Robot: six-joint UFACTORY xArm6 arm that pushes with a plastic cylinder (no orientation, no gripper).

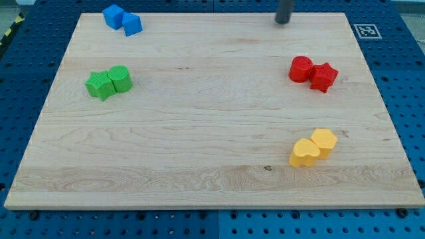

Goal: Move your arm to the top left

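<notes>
A pale wooden bench [212, 179] is filling most of the view, its grain running left to right, and it is sitting on a blue perforated surface [26, 60] that is showing around every edge. Nearest the view's bottom, a wide strip of bare wood is lying open from edge to edge. Just above it toward the view's right, a yellow heart-shaped block [304, 153] is touching a yellow hexagonal block [324, 142]. The middle of the bench is lying open as well. Farther up on the right, a red cylinder [301, 69] is touching a red star-shaped block [323, 77]. At about the same depth on the view's left, a green star-shaped block [99, 85] is pressing against a green cylinder [120, 78]. Toward the top left corner, two blue blocks, a blue cube [113, 16] and a blue angular block [132, 24], are touching near the far edge. All the blocks are looking matte and finely ribbed. My tip [283, 22], the end of a dark grey round rod, is moving at the far edge, right of centre, well apart from every block and far from the blue pair. There is no pincer here, only the rod, so its state cannot be told. A small black-and-white marker [366, 30] is lying beyond the top right corner.
</notes>
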